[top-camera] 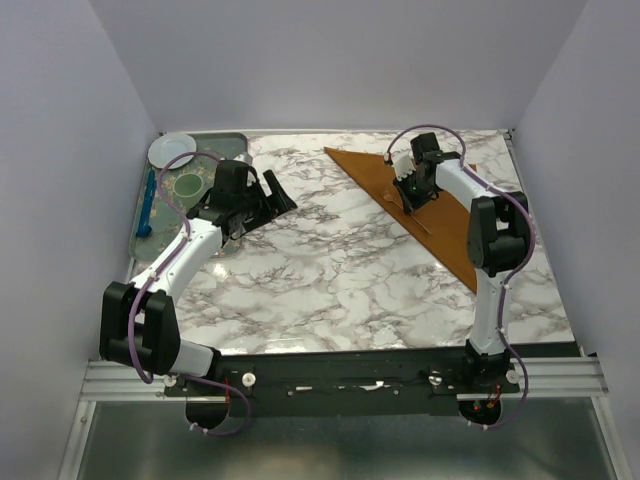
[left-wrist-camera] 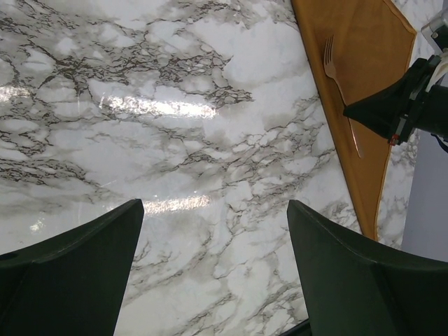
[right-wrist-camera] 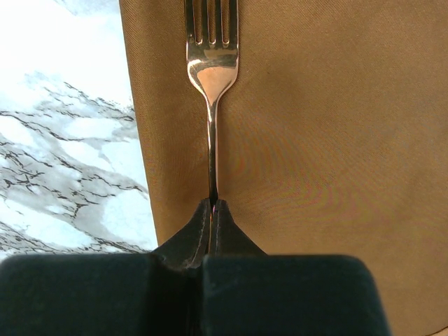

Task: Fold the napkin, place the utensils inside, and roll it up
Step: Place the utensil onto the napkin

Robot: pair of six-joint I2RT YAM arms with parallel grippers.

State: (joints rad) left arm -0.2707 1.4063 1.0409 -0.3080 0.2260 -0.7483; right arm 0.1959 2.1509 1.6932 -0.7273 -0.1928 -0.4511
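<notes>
Right wrist view has the right gripper pinched tight on the fork handle. The tines point straight away from it, and the fork runs parallel to the napkin edge just beside it. Napkin's a folded triangle on the far right of the table. Left gripper hangs wide open, well apart, so the right arm's clearly nearer.

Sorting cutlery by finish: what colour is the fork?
The fork is shiny copper, clearest in the right wrist view.
</notes>
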